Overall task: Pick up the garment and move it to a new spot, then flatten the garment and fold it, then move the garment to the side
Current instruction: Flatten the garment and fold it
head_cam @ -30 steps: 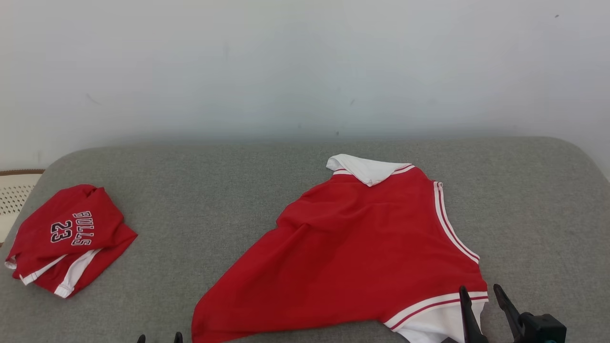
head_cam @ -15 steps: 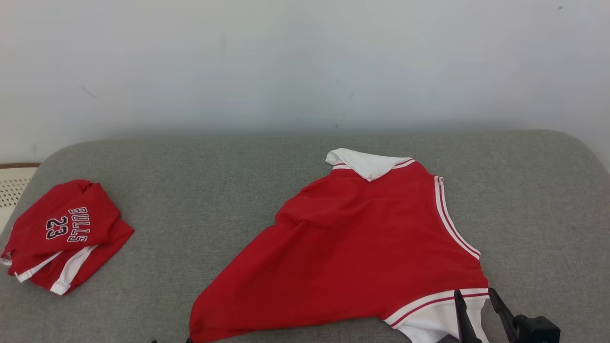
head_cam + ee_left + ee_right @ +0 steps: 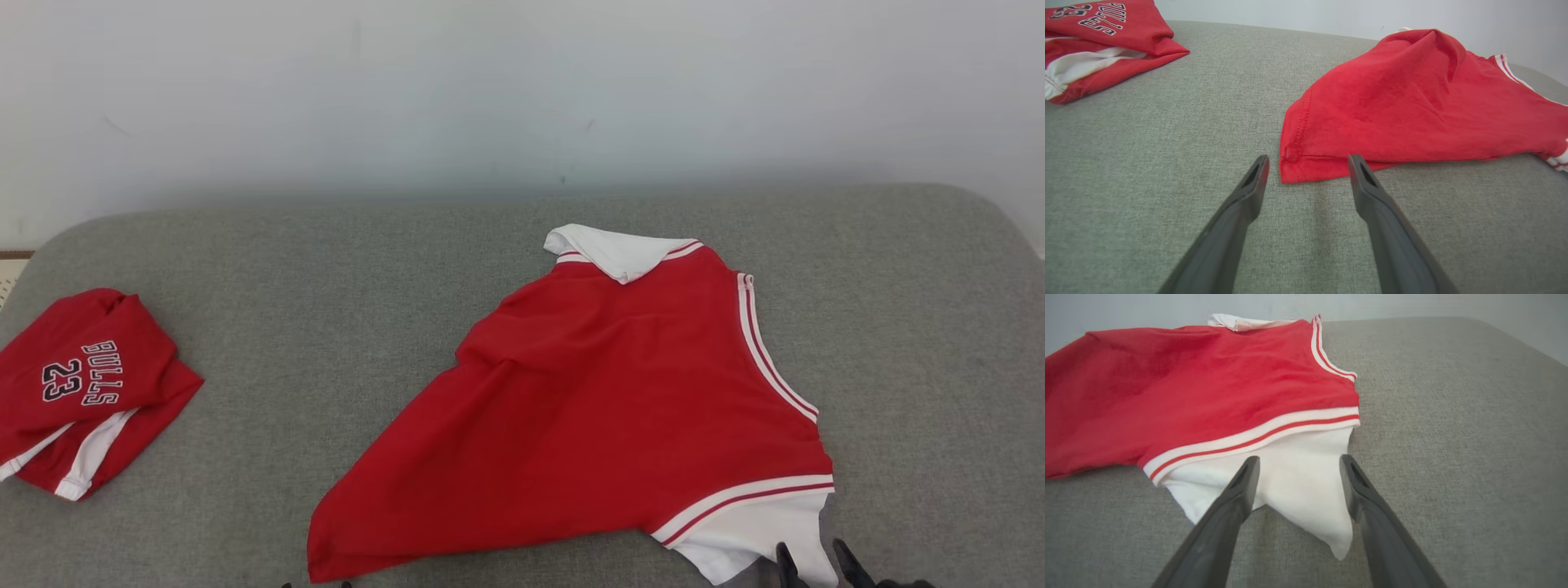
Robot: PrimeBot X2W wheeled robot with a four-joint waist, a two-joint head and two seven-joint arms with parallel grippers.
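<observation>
The garment (image 3: pixel 604 400) is a red jersey with white trim, lying loosely spread on the grey padded surface (image 3: pixel 326 278), right of the middle. My left gripper (image 3: pixel 1307 163) is open, its fingertips on either side of the jersey's near left red corner (image 3: pixel 1294 167), low over the surface. My right gripper (image 3: pixel 1298 460) is open too, its fingers straddling the white sleeve (image 3: pixel 1306 486) that sticks out under the striped hem. In the head view the right fingertips (image 3: pixel 785 557) poke up at the bottom edge by that sleeve. Nothing is held.
A second red garment (image 3: pixel 82 384), folded, with "BULLS 23" on it, lies at the left edge of the surface. A pale wall (image 3: pixel 522 98) stands behind. Bare grey padding stretches between the two garments and right of the jersey.
The head camera has shifted, so everything sits higher and further left in the picture. Both grippers show lower at the bottom edge. The jersey lies as before.
</observation>
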